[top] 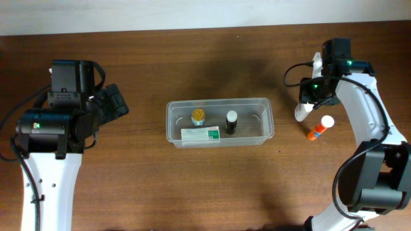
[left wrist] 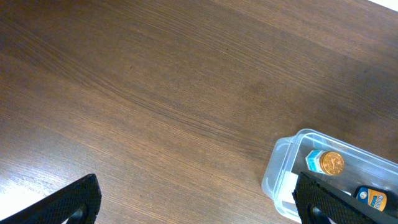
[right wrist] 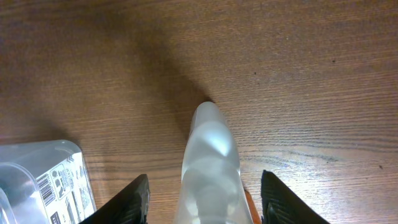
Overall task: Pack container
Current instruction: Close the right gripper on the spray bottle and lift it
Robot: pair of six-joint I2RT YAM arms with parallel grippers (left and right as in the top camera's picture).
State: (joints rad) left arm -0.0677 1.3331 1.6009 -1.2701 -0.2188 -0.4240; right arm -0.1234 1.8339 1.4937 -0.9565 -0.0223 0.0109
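— Two claws in sight; how wide is each?

— The right claw [right wrist: 205, 193] stands part open, its fingers [right wrist: 127, 202] on either side of a white, translucent plastic bottle [right wrist: 210, 155] on the brown wooden table [right wrist: 298, 74]. A thin gap shows on each side, so it is around the bottle, not gripping it. The left claw [left wrist: 196, 208] is spread wide and empty, above bare wood.

— And the container?

— The clear, rectangular plastic container [top: 170, 125] sits mid-table, between the arms, apart from both claws. Inside are a small gold-capped jar [top: 198, 116], a black bottle with a white cap [top: 231, 122] and a white-and-green box [top: 200, 134].

— Anything in the way?

— An orange tube with a white cap [top: 320, 128] stands just beside the white bottle, on the side away from the container.
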